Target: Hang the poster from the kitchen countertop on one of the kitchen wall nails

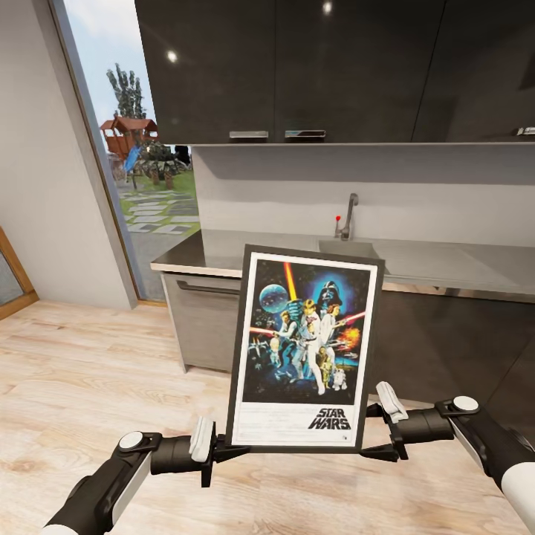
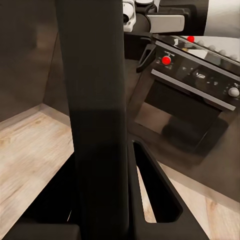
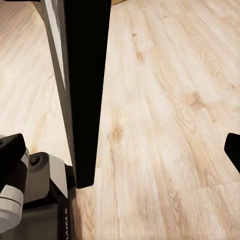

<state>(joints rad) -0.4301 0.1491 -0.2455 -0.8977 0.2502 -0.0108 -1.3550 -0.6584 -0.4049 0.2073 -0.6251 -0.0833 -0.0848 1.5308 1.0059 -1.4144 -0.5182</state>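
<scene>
1. Black-framed and white-bordered, the poster (image 1: 305, 349) stands upright in the air in front of the robot, clear of the kitchen countertop (image 1: 446, 264), which lies behind it with its sink and tap (image 1: 348, 215).
2. We find the left gripper (image 1: 220, 452) at the frame's lower left corner. In the left wrist view the frame edge (image 2: 97, 120) runs between the fingers (image 2: 157, 190), so we judge the jaws clamped on it.
3. The right gripper (image 1: 391, 431) sits at the frame's lower right corner. In the right wrist view its fingertips stand wide apart, one well clear of the frame edge (image 3: 85, 90). We read these jaws as apart, at most steadying the frame.
4. Holding at the two lower corners keeps the picture face toward the head camera and the top edge free, which we judge suits hooking it onto a nail.
5. We see no wall nails here. The light grey wall (image 1: 44, 148) left of the window shows no dot we can resolve.
6. We judge pickup complete, with carrying and hanging outstanding.
</scene>
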